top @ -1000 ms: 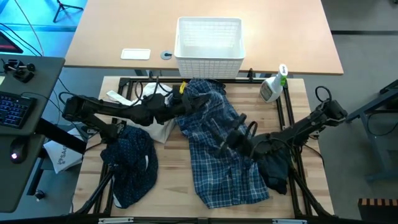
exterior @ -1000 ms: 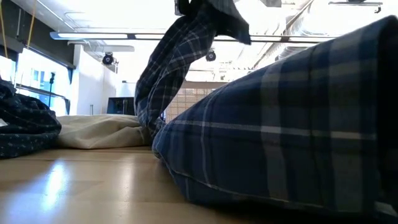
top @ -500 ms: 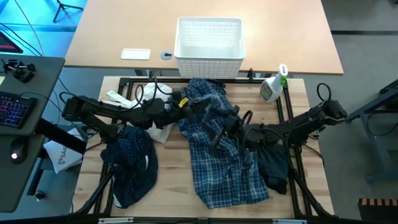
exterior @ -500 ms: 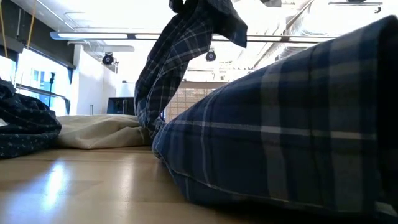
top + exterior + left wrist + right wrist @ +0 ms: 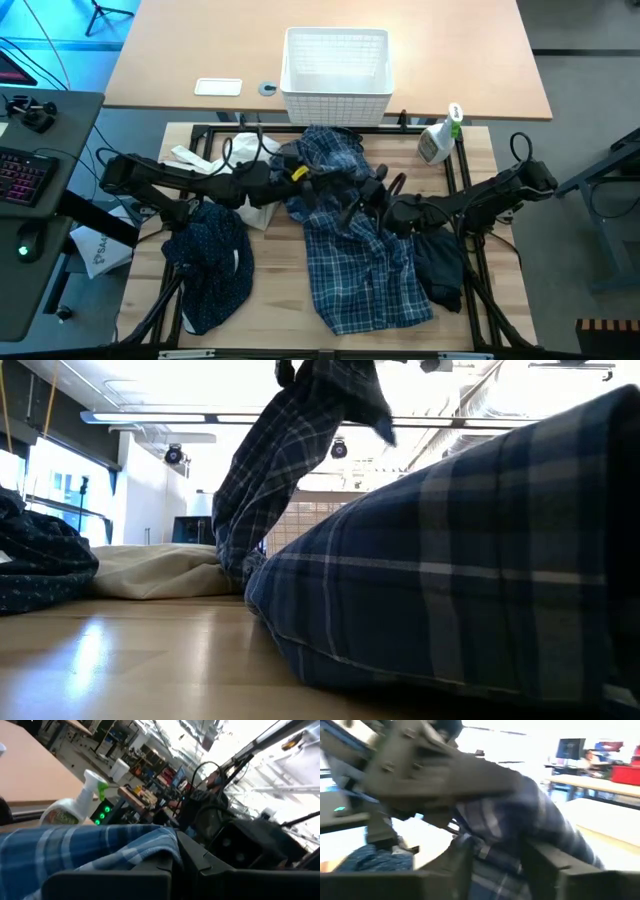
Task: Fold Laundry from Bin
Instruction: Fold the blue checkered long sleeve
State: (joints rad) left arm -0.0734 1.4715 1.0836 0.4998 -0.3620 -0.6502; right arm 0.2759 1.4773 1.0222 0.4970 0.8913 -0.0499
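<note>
The blue-and-white plaid shirt [image 5: 360, 260] lies down the middle of the table, its far part bunched and raised [image 5: 290, 460]. My left gripper [image 5: 303, 175] is shut on that raised part. My right gripper [image 5: 368, 192] comes in level from the right, close to the left one, with plaid cloth [image 5: 500, 845] between its fingers. A navy dotted shirt [image 5: 212, 265] lies heaped at the near left. A plain dark navy piece [image 5: 440, 265] lies beside the plaid's right edge. The white lattice bin [image 5: 335, 65] stands beyond the table's far edge. My left gripper pinches a bunched edge of the plaid shirt [image 5: 150, 842] between its two fingers, coming level from the table's left. The cloth hangs below it to the table, where the rest of the shirt lies. My right gripper has a thick bunch of the plaid's raised part [image 5: 495, 855] between its two fingers [image 5: 462, 865], coming level from the table's right, just beside the left gripper's hold. How many layers it has I cannot tell.
A spray bottle [image 5: 438, 140] stands at the far right corner. A cream-white cloth bag [image 5: 255, 205] lies under the left arm and shows again in the low view [image 5: 150, 572]. Bare wood shows along the near edge in the low view [image 5: 150, 660].
My right gripper has gone toward the table's left and far edge, up to the left gripper and the raised plaid cloth. My left gripper has rolled about its own line while keeping its hold. The plaid's raised part has shifted a little; the rest has stayed flat.
</note>
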